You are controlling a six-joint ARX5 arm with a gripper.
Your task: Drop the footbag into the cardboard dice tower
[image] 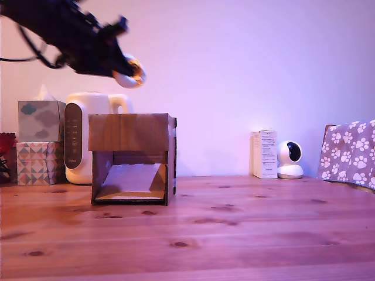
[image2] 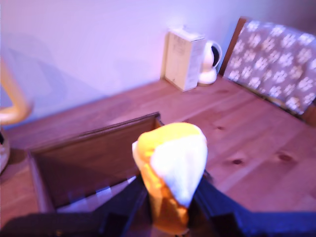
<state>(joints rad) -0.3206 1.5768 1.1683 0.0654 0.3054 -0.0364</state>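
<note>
The orange-yellow and white footbag is squeezed between my gripper's dark fingers, so the gripper is shut on it. It hangs high in the air above the brown cardboard dice tower, over the tower's middle in the exterior view. The tower stands on the wooden table with its low front opening showing a pale sloped ramp. In the wrist view the tower's open top lies below and beside the footbag.
A white kettle and stacked patterned tissue boxes stand behind the tower at the exterior view's left. A white carton, a small white camera and a paw-print cloth are at its right. Bare wooden table fills the front.
</note>
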